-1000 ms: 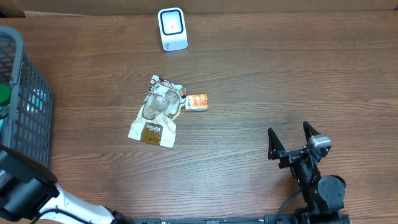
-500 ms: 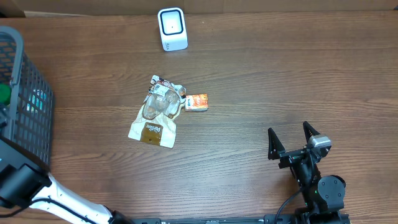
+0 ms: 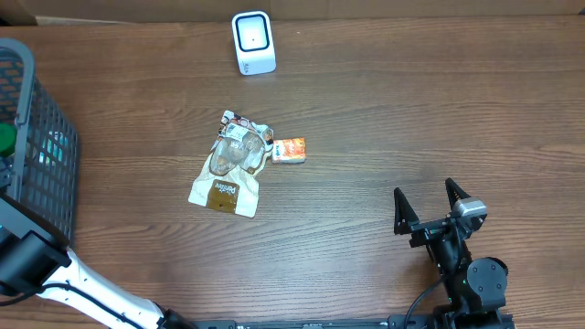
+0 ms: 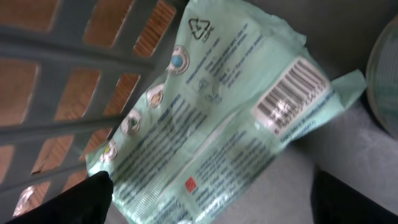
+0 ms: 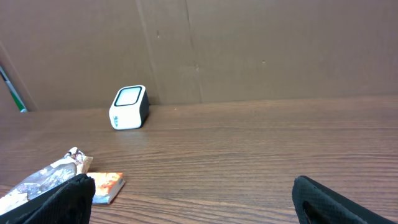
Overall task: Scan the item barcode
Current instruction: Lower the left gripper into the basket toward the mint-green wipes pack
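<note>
In the left wrist view a pale green packet (image 4: 211, 106) lies inside the basket, its barcode (image 4: 289, 93) facing up at the upper right. My left gripper (image 4: 211, 194) hangs open over the packet's lower end, with one black fingertip (image 4: 87, 199) at the packet's left edge and the other (image 4: 354, 199) well clear on the right. The white scanner (image 3: 253, 41) stands at the table's far edge. My right gripper (image 3: 424, 192) rests open and empty near the front right, facing the scanner (image 5: 129, 107).
The grey mesh basket (image 3: 41, 155) stands at the left edge, with my left arm (image 3: 37, 265) reaching in from the front. A crumpled snack bag (image 3: 230, 164) and a small orange box (image 3: 290, 150) lie mid-table. A cardboard wall (image 5: 249, 50) backs the table.
My left arm has shifted slightly beside the basket. The right arm and the things on the table have not moved.
</note>
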Available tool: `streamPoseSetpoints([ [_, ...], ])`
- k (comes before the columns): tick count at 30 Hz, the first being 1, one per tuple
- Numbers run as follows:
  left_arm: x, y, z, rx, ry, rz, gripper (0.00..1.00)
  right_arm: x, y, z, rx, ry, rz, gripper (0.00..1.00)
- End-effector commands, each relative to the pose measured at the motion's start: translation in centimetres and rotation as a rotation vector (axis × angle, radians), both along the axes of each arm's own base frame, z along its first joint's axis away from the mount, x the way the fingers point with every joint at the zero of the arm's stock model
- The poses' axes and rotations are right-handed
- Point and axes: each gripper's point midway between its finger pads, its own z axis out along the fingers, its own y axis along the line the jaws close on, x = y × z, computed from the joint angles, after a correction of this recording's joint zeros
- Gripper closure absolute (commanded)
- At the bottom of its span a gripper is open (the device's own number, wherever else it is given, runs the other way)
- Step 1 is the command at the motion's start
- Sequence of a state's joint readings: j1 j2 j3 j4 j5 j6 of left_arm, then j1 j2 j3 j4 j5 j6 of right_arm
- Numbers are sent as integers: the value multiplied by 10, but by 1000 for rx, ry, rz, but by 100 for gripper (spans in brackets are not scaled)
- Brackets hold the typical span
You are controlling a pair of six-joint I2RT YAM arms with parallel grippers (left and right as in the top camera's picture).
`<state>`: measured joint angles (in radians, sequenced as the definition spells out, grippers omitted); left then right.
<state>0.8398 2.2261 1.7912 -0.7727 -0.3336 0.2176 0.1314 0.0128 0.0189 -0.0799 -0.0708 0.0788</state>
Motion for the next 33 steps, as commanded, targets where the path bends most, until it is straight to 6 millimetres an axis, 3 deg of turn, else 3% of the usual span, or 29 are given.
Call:
streamPoseSetpoints([
  [1, -8, -2, -30, -42, 71, -25, 16, 0, -1, -2, 2, -1, -5, 0],
  [4, -12, -7, -48, -78, 102, -25, 20, 0, -1, -2, 2, -1, -5, 0],
  [6, -14, -10, -58, -99, 120, -26, 29, 0, -1, -2, 2, -1, -5, 0],
  [12, -15, -10, -61, -105, 125, -26, 95, 0, -1, -2, 2, -1, -5, 0],
  [25, -23, -19, -57, -135, 131, 30, 96, 0, -1, -2, 2, -1, -5, 0],
  [29, -21, -18, -45, -117, 112, 32, 96, 0, -1, -2, 2, -1, -5, 0],
  [33, -18, -14, -20, -75, 62, 61, 96, 0, -1, -2, 2, -1, -5, 0],
])
